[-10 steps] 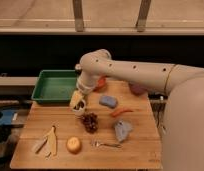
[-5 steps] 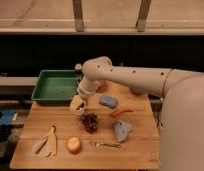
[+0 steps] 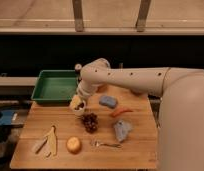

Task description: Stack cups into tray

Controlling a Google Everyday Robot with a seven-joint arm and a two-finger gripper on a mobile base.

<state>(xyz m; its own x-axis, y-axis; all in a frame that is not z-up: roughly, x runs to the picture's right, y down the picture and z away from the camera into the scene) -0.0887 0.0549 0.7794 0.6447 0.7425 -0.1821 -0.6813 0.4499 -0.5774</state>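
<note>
The claw (image 3: 80, 105), spread wide and gripping nothing, hangs above the cream cup (image 3: 74, 103) standing on the tabletop (image 3: 140, 146) just beside the tray (image 3: 44, 95), apparently lined up to grasp it for stacking.

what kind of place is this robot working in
Probably a robot test station rather than a home kitchen: a wooden table laid out with a green tray, grapes and an orange fruit, with the gripper above a cream cup beside the tray.
</note>
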